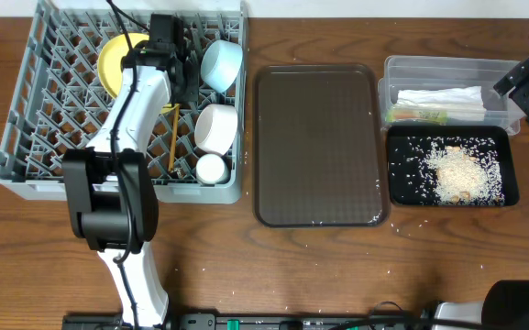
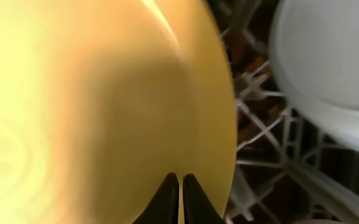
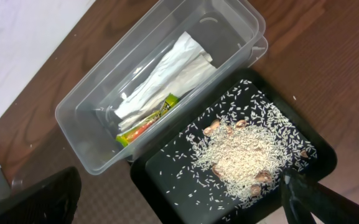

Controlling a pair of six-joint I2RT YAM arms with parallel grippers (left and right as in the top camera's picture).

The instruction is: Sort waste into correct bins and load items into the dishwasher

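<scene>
Up close, the left end effector [image 2: 179, 186] has its fingers together, tips close against the face of the plate [image 2: 92, 106]. I cannot tell whether they touch it. The plate lies nearly flat on the pegs at the back of the rack [image 1: 26, 137], with the blue bowl [image 1: 221, 64] just beside it. Nearer the rack's front right sit the white bowl [image 1: 216, 128] and the cup [image 1: 211, 169], and the chopsticks [image 1: 172, 137] lie mid-rack.

Well right of the rack, the right end effector [image 3: 179, 180] hangs with its fingers wide apart and nothing between them. It is above the tub [image 1: 402, 69], which holds the napkin [image 3: 167, 68] and wrapper [image 3: 148, 121], and the black tray [image 1: 512, 197], which holds the rice [image 3: 238, 155].

The likely risk is the withdrawal. If a fingertip drags on the plate as the arm lifts, it could tip the plate off its pegs or knock it into the blue bowl.

Just right of the rack sits the brown tray [image 1: 317, 147] on the dark wooden tabletop [image 1: 337, 266]. A few stray grains lie on both. Of the room, only a pale strip shows beyond the far edge.
</scene>
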